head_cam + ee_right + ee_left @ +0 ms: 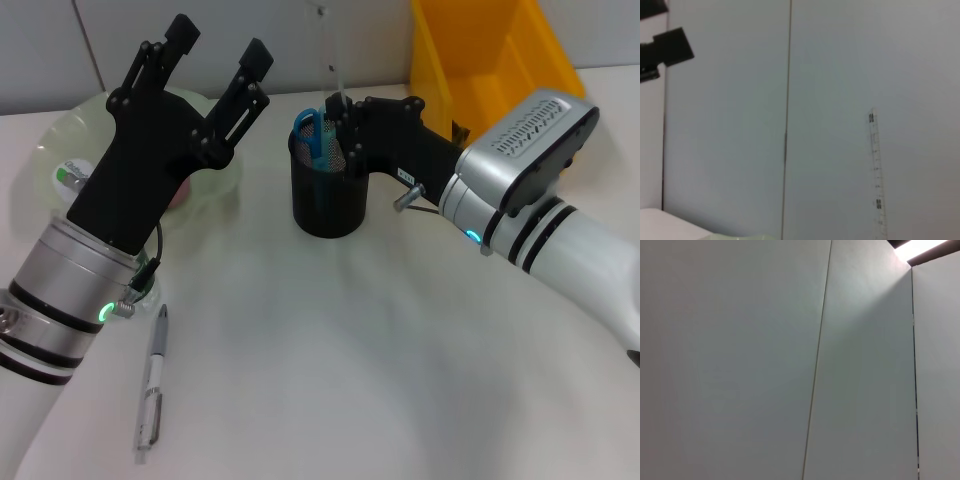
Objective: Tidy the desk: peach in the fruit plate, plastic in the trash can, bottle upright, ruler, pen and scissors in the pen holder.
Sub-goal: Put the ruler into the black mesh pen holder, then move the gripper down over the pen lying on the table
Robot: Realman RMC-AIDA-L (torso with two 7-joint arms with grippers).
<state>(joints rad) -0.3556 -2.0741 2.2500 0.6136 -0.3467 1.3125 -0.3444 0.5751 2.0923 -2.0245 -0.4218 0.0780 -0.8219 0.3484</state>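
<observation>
white surface (pixel 400 350); yellow plastic bin (pixel 480 50) at back. left gripper (pixel 222 45) raised, jaws apart, empty. right gripper (pixel 340 125) at black mesh pen holder (pixel 328 195) (jaws: cannot tell), clear ruler (pixel 876 175) upright, blue-handled scissors (pixel 310 135) inside. silver pen (pixel 152 385) lying near front.

Even, soft light; faint shadows

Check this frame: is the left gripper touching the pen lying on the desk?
Apart. In the head view the left gripper is raised with fingers spread over the fruit plate, while the pen lies alone on the desk nearer the robot.
</observation>
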